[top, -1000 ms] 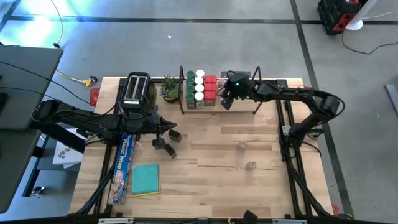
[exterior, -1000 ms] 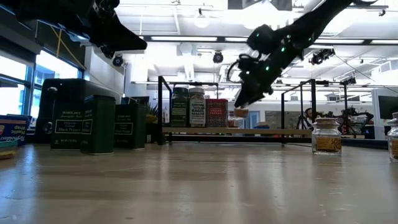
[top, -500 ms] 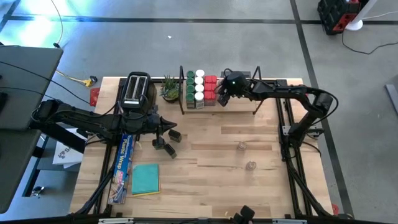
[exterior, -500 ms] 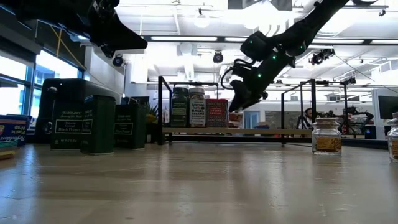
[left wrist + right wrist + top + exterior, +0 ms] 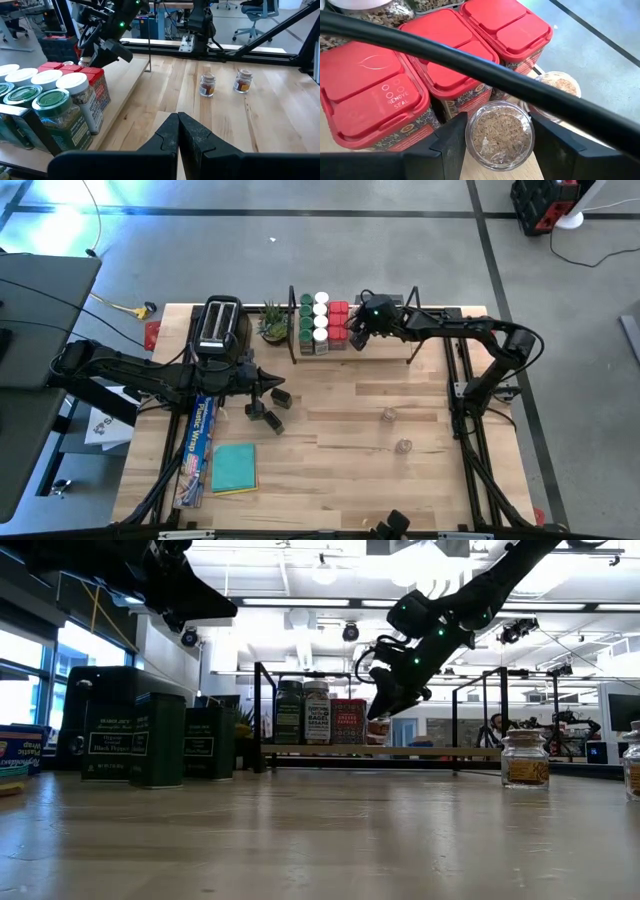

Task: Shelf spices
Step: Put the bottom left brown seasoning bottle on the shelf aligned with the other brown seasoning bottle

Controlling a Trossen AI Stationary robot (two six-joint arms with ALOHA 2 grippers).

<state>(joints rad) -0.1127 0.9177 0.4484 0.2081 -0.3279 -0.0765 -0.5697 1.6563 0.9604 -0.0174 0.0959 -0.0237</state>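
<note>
The shelf (image 5: 385, 352) stands at the table's far edge. On it are green-lidded jars (image 5: 306, 318), white-lidded jars (image 5: 321, 310) and red tins (image 5: 380, 95). My right gripper (image 5: 497, 117) reaches over the shelf beside the red tins. Its fingers stand on either side of a tiny clear jar (image 5: 497, 142) of brown spice. A second tiny jar (image 5: 561, 84) stands behind it. Two more clear jars (image 5: 388, 414) (image 5: 403, 446) stand on the table. My left gripper (image 5: 178, 120) hangs shut with nothing in it, above the dark tins (image 5: 271, 422) at the table's left. My right gripper has one finger (image 5: 451, 137) close against each side of the tiny clear jar's rim (image 5: 470, 131), coming slanting down from the table's right. I cannot tell whether the fingers touch the jar. The jar stands upright next to the red tins.
A black toaster (image 5: 220, 325) and a small potted plant (image 5: 272, 320) stand left of the shelf. A wrap box (image 5: 198, 445) and a teal pad (image 5: 234, 468) lie at the near left. My right gripper's own black cable (image 5: 485, 67) crosses close in front of its camera.
My right gripper has gone toward the table's left along the shelf and a little down, up to the red tins, carrying the tiny clear jar with it. Over the last half second it has kept still.
</note>
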